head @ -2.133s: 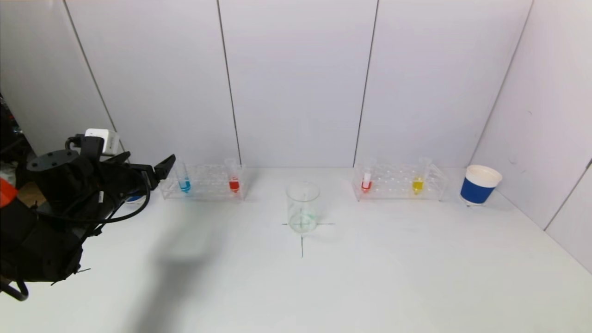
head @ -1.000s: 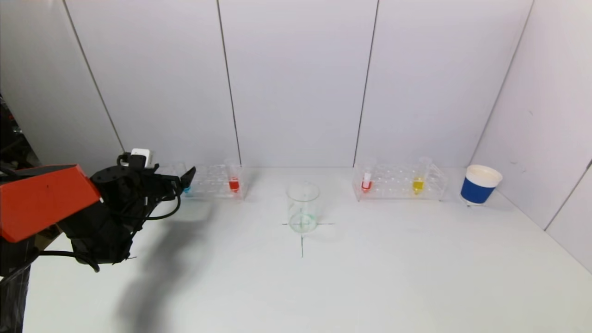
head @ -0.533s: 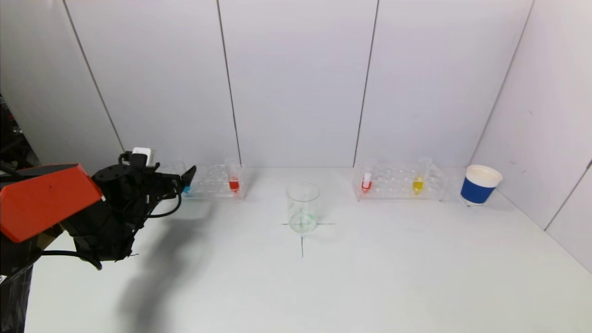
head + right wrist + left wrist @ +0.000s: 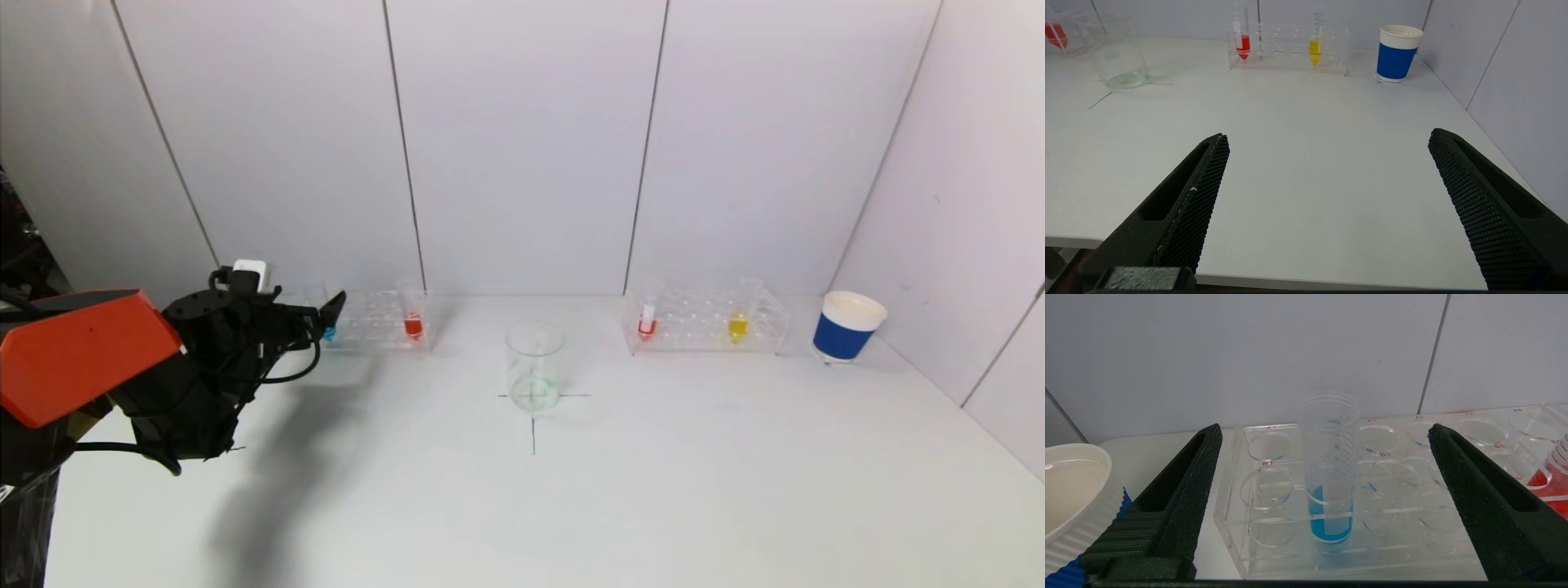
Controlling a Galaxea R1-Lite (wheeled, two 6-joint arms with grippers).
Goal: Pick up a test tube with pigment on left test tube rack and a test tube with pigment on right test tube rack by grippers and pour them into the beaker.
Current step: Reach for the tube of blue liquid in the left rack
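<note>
White bench carries all. Left gripper at 9 o'clock from beaker, jaws wide open either side of blue tube, not touching; in head view arm hides most of that tube and left rack end. Right gripper out of head view, raised over near bench edge, jaws open, empty. Right rack at 2 o'clock from beaker, red tube and yellow tube upright. Clear rack walls hard to trace.

I count two test tube racks, four tubes with pigment: one blue, two red, one yellow, one beaker, two paper cups.
</note>
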